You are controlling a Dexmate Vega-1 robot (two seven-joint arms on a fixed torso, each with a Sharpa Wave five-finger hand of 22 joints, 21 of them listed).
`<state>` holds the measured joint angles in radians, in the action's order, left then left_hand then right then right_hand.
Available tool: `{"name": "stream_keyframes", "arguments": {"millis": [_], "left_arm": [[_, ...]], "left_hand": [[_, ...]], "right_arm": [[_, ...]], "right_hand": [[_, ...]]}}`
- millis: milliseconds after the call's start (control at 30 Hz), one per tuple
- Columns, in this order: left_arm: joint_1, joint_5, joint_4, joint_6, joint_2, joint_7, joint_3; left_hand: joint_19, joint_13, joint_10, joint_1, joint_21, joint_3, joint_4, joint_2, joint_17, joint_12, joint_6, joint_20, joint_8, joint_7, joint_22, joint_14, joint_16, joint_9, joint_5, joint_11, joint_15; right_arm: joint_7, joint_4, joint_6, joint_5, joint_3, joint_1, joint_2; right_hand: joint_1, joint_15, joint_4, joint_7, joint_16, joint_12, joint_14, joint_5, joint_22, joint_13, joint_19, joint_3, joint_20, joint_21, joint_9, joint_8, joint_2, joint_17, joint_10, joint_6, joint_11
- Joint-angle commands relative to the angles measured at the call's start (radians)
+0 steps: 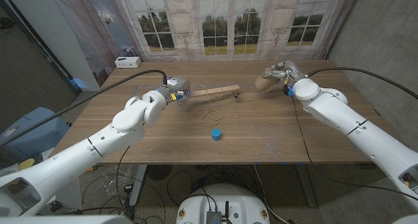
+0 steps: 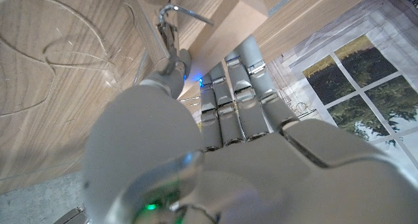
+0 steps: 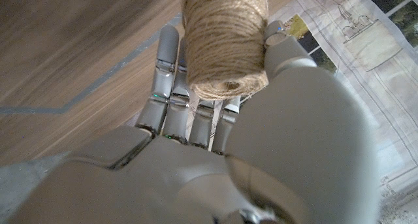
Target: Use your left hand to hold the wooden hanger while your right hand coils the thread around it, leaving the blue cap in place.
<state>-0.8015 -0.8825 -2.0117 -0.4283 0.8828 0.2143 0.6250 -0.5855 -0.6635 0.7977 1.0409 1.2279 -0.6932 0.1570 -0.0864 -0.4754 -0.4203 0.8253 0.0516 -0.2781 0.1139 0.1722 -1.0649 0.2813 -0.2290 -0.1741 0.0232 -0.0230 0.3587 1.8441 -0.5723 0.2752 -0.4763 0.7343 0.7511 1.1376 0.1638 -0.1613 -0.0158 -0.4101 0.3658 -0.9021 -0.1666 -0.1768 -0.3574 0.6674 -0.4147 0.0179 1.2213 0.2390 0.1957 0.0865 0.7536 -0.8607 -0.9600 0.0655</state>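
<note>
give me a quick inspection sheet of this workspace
surface: wooden table, loose thread trailing across it
job's things: wooden hanger at left hand; twine spool in right hand; blue cap standing apart near the front
clutter: white box at far left corner
hands: left hand holds the hanger's end; right hand grips the spool
cables: black cables along both arms
surroundings: window backdrop behind the table

The left arm is extended from the near left corner toward the table's middle, its hand (image 1: pixel 171 90) closed around one end of the wooden hanger (image 1: pixel 212 91). The right arm is stretched along the right side to the far edge, where a spool of twine (image 1: pixel 264 83) is held in its hand (image 1: pixel 282 72).
</note>
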Motion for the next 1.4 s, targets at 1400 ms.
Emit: {"name": "stream_keyframes", "arguments": {"millis": [1400], "left_arm": [[0.098,0.043,0.023,-0.024,0.014,0.222,0.068]], "left_hand": [[0.2,0.154,-0.031,-0.237,-0.143,0.096,-0.088,0.034,0.149,0.24,-0.042,-0.026,0.097,-0.141,0.0,0.195,-0.099,-0.089,0.004,-0.097,0.202]], "right_arm": [[-0.056,0.034,-0.507,-0.212,-0.288,-0.191,-0.007]], "right_hand": [[-0.192,-0.328,0.182,0.038,0.167,-0.149,-0.057,-0.017,0.011,0.059,-0.131,0.147,-0.018,-0.068,-0.04,-0.012,-0.141,-0.147,0.117,0.147,-0.042]]}}
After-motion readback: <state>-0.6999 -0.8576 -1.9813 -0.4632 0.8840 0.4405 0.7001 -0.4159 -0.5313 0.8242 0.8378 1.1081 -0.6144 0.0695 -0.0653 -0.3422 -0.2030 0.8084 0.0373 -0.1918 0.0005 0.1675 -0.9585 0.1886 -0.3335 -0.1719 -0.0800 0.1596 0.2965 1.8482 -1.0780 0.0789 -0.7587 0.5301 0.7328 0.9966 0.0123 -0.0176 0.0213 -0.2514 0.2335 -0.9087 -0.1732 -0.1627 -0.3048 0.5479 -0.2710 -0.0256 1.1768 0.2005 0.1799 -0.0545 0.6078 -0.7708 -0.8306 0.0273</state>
